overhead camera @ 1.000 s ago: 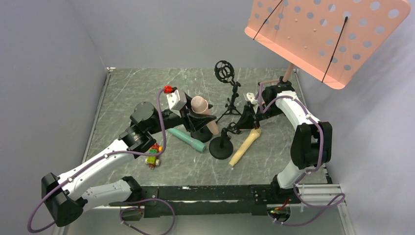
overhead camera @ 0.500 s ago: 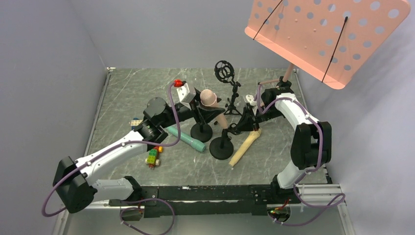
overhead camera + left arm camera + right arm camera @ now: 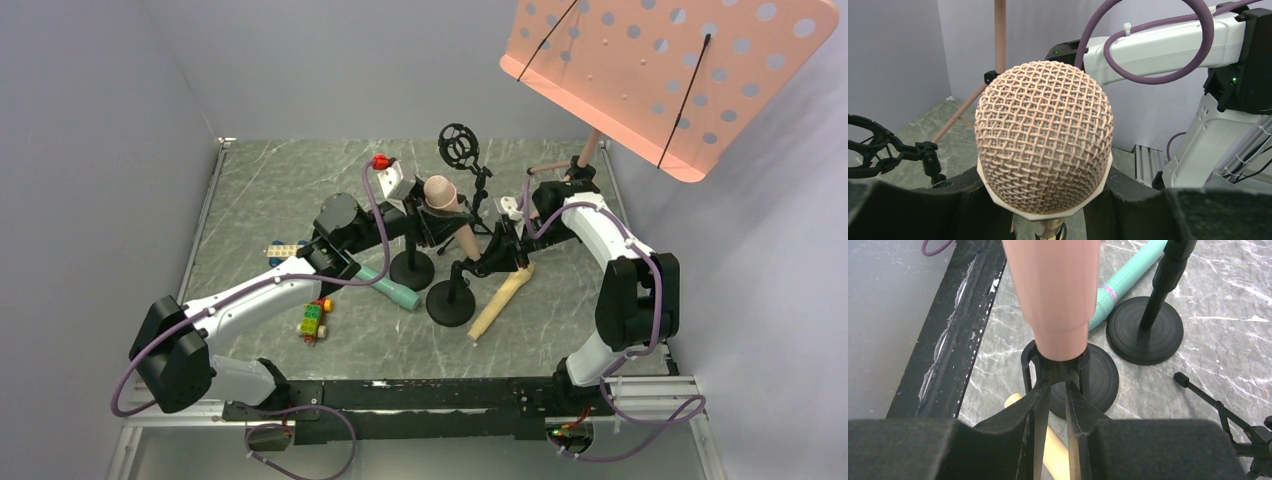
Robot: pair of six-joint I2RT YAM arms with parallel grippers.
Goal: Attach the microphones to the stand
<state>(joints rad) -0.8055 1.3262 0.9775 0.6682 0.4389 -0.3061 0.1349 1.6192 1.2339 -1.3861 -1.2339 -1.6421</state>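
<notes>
Clamping the salmon-pink microphone (image 3: 441,191), the left gripper (image 3: 436,216) is carrying it rightward to the top view's centre and lowering its tail into the stand clip (image 3: 1028,362), while the right gripper (image 3: 1057,390) is easing its jaws apart there, hold impossible to tell.

Worktop (image 3: 250,200): grey, marbled.
Lying flat: teal plastic microphone (image 3: 385,286), pale yellow plastic microphone (image 3: 497,303).
Standing: black round-based stands (image 3: 411,272) (image 3: 450,305).
</notes>
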